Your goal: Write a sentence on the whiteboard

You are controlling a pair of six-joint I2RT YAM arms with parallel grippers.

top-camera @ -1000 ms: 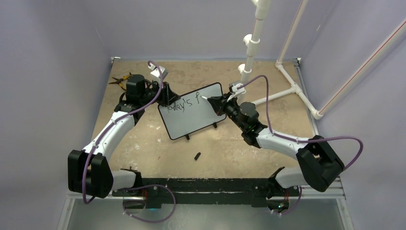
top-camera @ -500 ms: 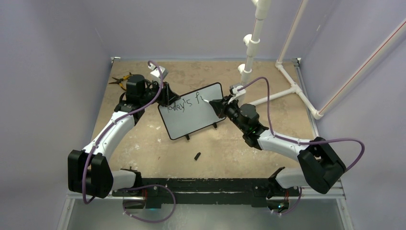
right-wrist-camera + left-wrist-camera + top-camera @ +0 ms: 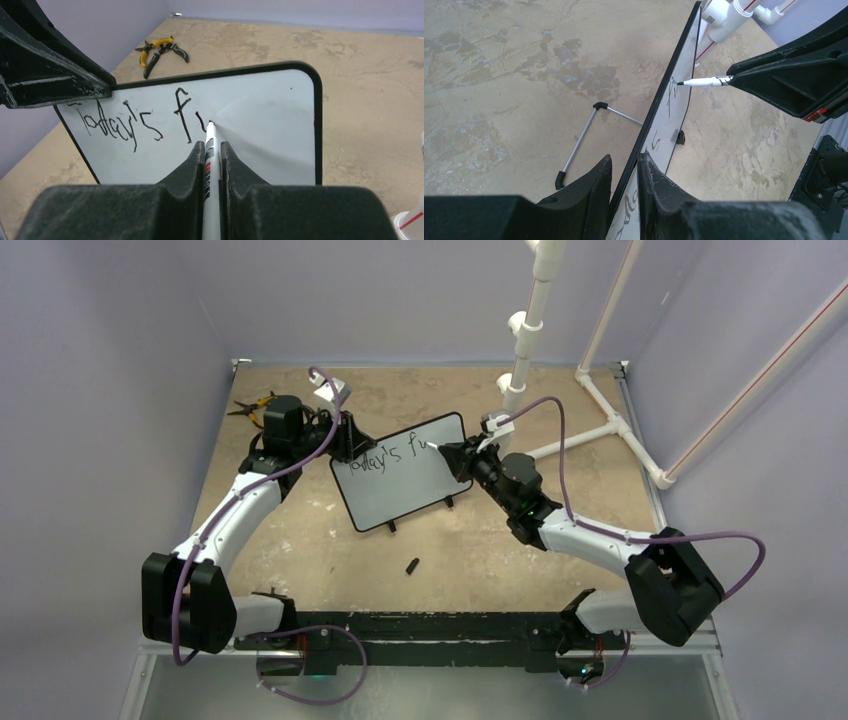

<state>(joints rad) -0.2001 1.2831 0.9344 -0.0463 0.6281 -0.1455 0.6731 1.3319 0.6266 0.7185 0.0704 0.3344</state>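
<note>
The whiteboard (image 3: 400,480) stands tilted on the table; it also shows in the right wrist view (image 3: 260,125) and edge-on in the left wrist view (image 3: 664,107). Black writing on it reads "Today's f" plus a started stroke (image 3: 135,122). My left gripper (image 3: 348,440) is shut on the board's top edge near the left corner, its fingers (image 3: 594,185) either side of the frame. My right gripper (image 3: 452,453) is shut on a white marker (image 3: 210,160), whose tip touches the board just right of the "f". The marker also shows in the left wrist view (image 3: 704,81).
A black marker cap (image 3: 411,566) lies on the table in front of the board. Yellow-handled pliers (image 3: 252,406) lie at the back left. White PVC pipes (image 3: 600,410) stand at the back right. The board's metal prop leg (image 3: 579,145) rests behind it.
The right gripper has drawn the marker tip a little further right, adding the start of a letter after the "f". The left gripper and board have held still.
</note>
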